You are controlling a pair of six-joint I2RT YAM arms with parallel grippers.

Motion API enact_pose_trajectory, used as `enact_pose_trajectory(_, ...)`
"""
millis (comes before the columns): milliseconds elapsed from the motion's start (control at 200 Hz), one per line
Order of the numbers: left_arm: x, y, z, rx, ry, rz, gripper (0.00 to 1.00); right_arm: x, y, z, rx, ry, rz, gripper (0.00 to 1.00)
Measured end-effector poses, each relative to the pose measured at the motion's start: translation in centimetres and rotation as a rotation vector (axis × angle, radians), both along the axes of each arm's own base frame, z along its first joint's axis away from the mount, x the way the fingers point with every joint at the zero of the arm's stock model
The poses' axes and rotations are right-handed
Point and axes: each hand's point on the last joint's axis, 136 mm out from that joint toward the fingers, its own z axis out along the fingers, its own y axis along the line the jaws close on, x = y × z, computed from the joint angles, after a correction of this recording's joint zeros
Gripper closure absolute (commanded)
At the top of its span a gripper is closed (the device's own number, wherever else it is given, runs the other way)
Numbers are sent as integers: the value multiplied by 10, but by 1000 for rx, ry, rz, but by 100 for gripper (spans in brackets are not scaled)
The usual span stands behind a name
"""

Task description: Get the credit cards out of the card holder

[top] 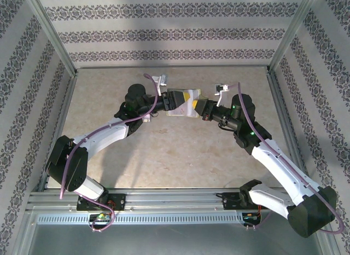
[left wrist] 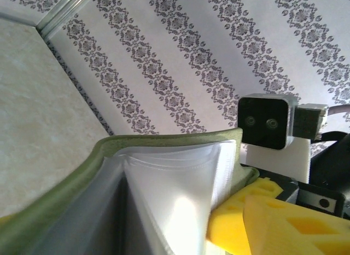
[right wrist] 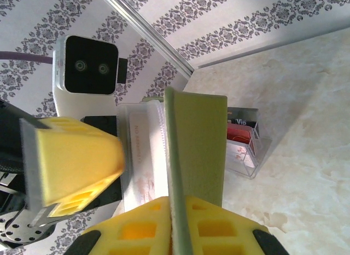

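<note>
Tabletop, pale and marbled, takes up most of what I see from here, boxed in by patterned walls. Over it the two arms bend inward. The left arm rises from 7 o'clock and the right arm from 5 o'clock, and they meet toward 12 o'clock of the table's middle.

Between them hangs the card holder. Up close it is an olive-green cover folded round clear plastic sleeves, spread open like a booklet.

The right gripper is clamped on the cover's edge, a yellow pad pressed to each side. Seen from above, it sits at 3 o'clock of the holder.

The left gripper is at 9 o'clock of the holder and touches it. One of its yellow fingers stands just beside the sleeves. That pincer is still open, not closed on anything.

In the right wrist view a small clear tray rests on the table at 3 o'clock of the holder, apart from it. The credit cards stand inside the tray, a red one and a pale one showing.
</note>
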Motion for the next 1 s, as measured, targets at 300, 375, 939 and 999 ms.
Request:
enact_pose_trajectory(300, 1, 6, -7, 21, 7, 27, 48, -1, 1, -1, 2, 5, 7, 95)
enact_pose_trajectory(375, -1, 7, -5, 19, 3, 25, 36, 0, -1, -3, 1, 8, 1, 95)
enact_pose_trajectory(939, -3, 11, -8, 23, 11, 25, 51, 5, -10, -15, 0, 43, -38, 95)
enact_pose_trajectory(999, -4, 11, -8, 23, 11, 23, 48, 6, -13, -18, 0, 52, -48, 95)
